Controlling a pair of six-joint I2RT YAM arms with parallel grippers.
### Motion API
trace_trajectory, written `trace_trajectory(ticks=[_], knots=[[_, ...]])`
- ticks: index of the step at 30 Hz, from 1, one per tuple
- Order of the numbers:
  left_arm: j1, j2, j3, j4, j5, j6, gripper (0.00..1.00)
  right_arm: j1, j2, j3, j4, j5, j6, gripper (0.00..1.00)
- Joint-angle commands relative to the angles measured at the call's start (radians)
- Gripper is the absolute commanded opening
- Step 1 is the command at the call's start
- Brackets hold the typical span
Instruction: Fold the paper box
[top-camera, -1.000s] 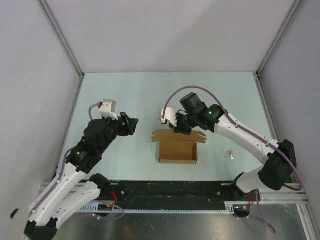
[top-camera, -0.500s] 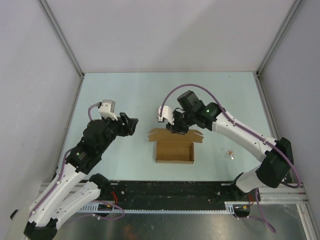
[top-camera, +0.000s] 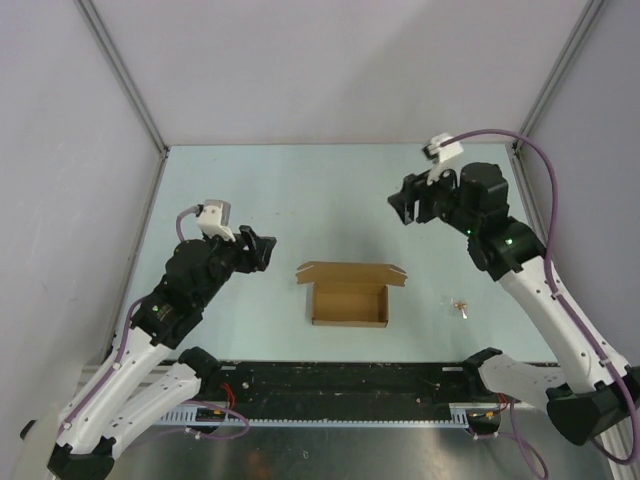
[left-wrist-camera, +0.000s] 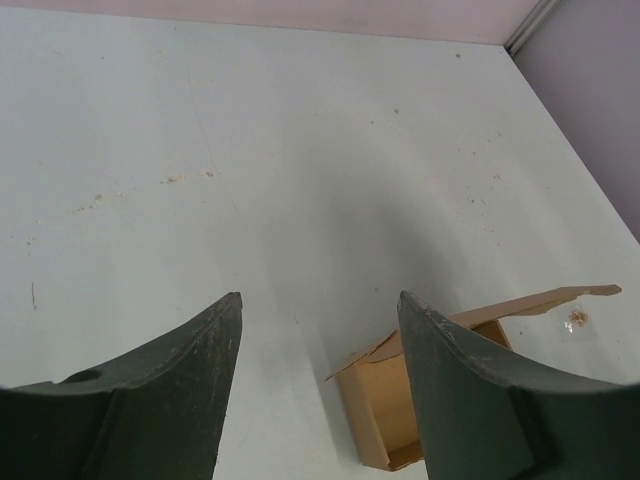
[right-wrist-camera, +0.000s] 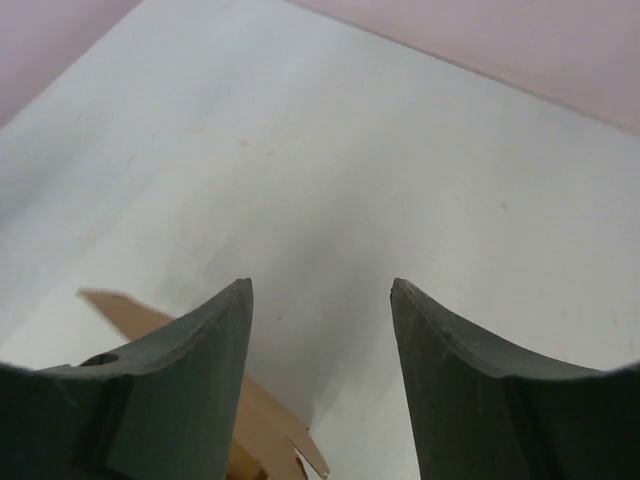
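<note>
The paper box (top-camera: 349, 296) is a small brown cardboard tray lying open on the pale table, its lid flap spread flat along the far side. In the left wrist view the paper box (left-wrist-camera: 440, 390) shows partly behind the right finger. The right wrist view catches only a flap of the paper box (right-wrist-camera: 270, 425) at the bottom. My left gripper (top-camera: 262, 250) hovers open to the left of the box, nothing between its fingers. My right gripper (top-camera: 405, 207) is open and empty, raised well up and to the right, clear of the box.
A tiny scrap (top-camera: 461, 306) lies on the table to the right of the box. Grey walls with metal corner posts (top-camera: 128, 85) enclose the table. A black rail (top-camera: 340, 385) runs along the near edge between the arm bases.
My right gripper let go of the box's rear flap, opened, and pulled back up and to the right. The box shifted slightly left. The left arm stayed still.
</note>
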Motion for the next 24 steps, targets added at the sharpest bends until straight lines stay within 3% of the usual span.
trace_trajectory(ticks=[1,4,5,8,11,16,24], knots=[[0.005,0.001,0.003,0.006,-0.012,0.032,0.69,-0.08,-0.022,-0.018,-0.093,0.33,0.46,0.65],[0.005,0.002,-0.001,0.006,-0.02,0.038,0.69,-0.17,-0.034,-0.032,-0.317,0.454,0.696,0.73],[0.005,0.002,-0.001,0.006,-0.022,0.04,0.69,-0.196,-0.043,-0.079,-0.395,0.48,0.745,0.85],[0.005,0.002,-0.004,0.006,-0.022,0.04,0.7,-0.307,-0.112,-0.222,-0.41,0.443,0.857,0.96],[0.004,0.002,-0.007,0.006,-0.022,0.039,0.7,-0.4,-0.155,-0.351,-0.399,0.349,0.89,0.99],[0.005,0.002,-0.016,0.012,-0.023,0.037,0.71,-0.426,-0.167,-0.526,-0.35,0.242,0.968,0.99],[0.005,0.001,-0.02,0.012,-0.026,0.043,0.71,-0.426,-0.198,-0.603,-0.352,0.336,1.066,0.98]])
